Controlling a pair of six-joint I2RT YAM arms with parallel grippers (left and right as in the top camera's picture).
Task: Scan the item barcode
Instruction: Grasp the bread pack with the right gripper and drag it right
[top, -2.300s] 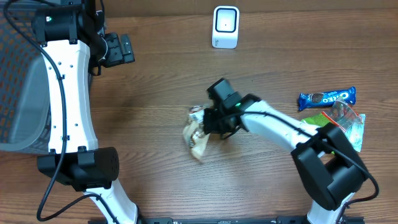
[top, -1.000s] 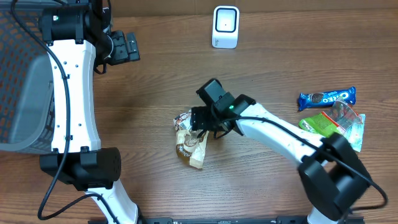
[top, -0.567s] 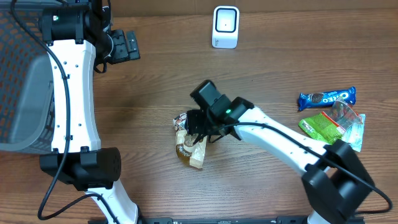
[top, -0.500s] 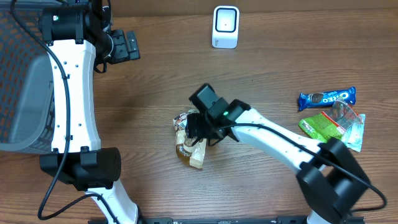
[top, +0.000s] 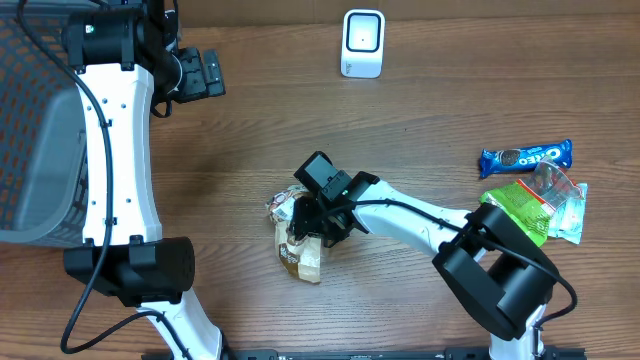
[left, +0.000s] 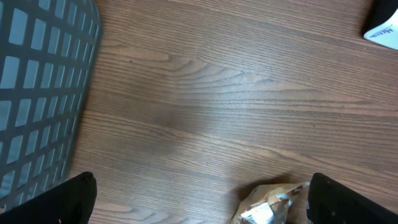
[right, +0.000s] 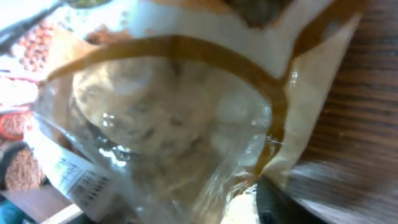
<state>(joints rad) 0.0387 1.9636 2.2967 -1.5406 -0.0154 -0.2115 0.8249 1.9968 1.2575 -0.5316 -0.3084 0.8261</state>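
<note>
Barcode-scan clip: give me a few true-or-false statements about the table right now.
The white barcode scanner stands apart from the crinkly tan-and-clear snack bag. True.
The right fingers are down at that snack bag. True.
The left fingers hold the blue Oreo pack. False: they are open and empty; the pack lies on the wooden table.
The green snack bag lies in the grey mesh basket. False: it lies on the table near the Oreo pack, outside the basket.

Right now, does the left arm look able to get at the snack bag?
Probably not. The table between the left arm and the snack bag is bare, but the right arm has its jaws down on the bag's upper part, leaving only the upper-left and lower ends exposed; a clash looks likely.
</note>
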